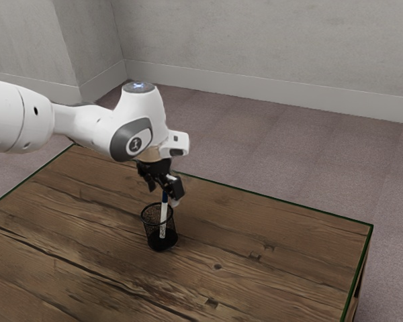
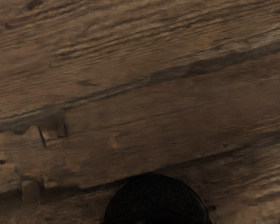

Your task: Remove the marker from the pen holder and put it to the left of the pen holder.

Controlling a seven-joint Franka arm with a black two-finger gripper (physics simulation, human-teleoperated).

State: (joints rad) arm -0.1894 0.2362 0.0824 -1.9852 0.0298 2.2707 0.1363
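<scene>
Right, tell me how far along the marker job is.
The approach looks done: my arm reaches down to the blue top of the marker. Gripping seems in hand, though I can't confirm it. Left: lifting it from the pen holder, where it stands, and setting it left.

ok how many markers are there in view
1. The marker stands in the black mesh pen holder on the table, its upper end sticking out above the rim. Anything small behind the holder's dark base could be hidden.
</scene>
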